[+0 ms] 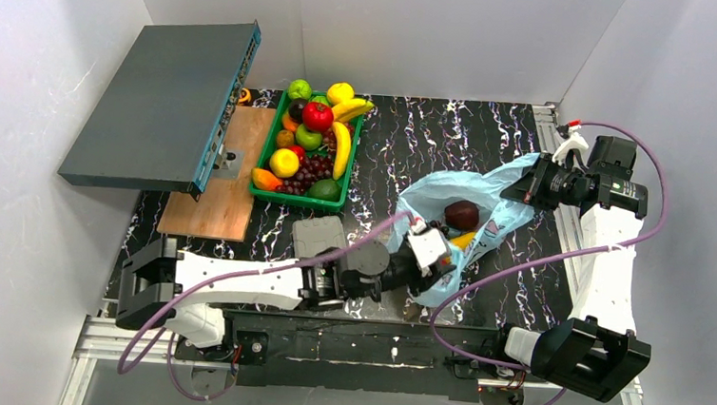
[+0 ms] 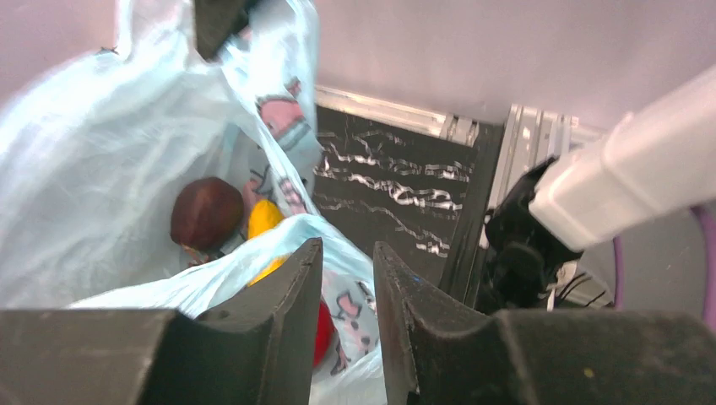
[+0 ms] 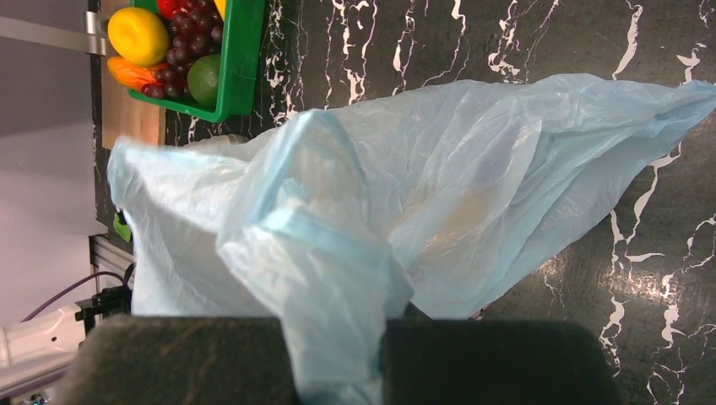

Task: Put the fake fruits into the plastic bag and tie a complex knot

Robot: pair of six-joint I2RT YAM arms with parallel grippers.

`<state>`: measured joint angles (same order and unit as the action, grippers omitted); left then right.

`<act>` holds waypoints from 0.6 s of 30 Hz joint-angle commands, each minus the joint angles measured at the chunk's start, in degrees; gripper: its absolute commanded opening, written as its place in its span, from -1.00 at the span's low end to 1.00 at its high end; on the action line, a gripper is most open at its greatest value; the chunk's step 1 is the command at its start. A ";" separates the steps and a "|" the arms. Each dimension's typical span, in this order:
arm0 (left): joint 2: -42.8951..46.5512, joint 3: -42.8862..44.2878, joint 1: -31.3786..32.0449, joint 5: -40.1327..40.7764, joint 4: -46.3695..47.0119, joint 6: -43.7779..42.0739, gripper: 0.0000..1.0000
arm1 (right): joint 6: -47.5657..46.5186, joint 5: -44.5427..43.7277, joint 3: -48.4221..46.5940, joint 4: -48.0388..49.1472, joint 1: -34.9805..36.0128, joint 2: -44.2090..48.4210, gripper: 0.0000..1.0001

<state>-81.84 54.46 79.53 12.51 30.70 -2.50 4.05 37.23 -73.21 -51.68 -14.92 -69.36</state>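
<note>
Black marbled table (image 1: 417,135), blue bag (image 1: 424,194) stretched diagonally between left tool (image 1: 432,252) at its near rim, jaws slightly apart, and right tool (image 1: 530,182) pinching its far handle, plum (image 1: 462,214) inside.

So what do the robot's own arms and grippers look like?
The left arm and right arm have white links, black joint housings and a thin purple cable each. The left gripper and right gripper are matte black, with two blocky fingers apiece.
</note>
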 commanded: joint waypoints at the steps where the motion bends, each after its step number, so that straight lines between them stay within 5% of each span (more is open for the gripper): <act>1: 4.74 3.46 -4.31 -5.81 -5.99 8.72 -0.41 | -1.48 -0.15 -0.32 -0.67 0.15 1.38 -0.97; 3: 5.28 1.17 -4.37 -7.11 -5.21 9.38 -0.33 | -1.59 -0.11 -0.44 -0.66 0.15 1.55 -0.97; 6: 5.36 -1.46 -4.38 -8.13 -4.04 9.14 -0.55 | -1.51 0.03 -0.44 -0.71 0.15 1.55 -0.97; 8: 5.71 -2.79 -4.38 -8.99 -2.52 5.59 -0.25 | -1.63 0.07 -0.44 -0.88 0.15 1.56 -0.97; 11: 7.92 -2.59 -4.38 -11.69 -4.90 -6.20 0.63 | -2.06 0.12 0.00 -1.00 0.15 1.76 -0.97; 18: 8.61 1.80 -4.41 -11.88 -17.22 -29.07 0.87 | -2.22 0.58 0.77 -1.05 0.15 1.60 -0.97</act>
<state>-76.97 53.82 74.89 2.52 18.68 -15.70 2.74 37.26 -73.12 -52.60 -14.92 -69.04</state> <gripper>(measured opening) 0.925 0.024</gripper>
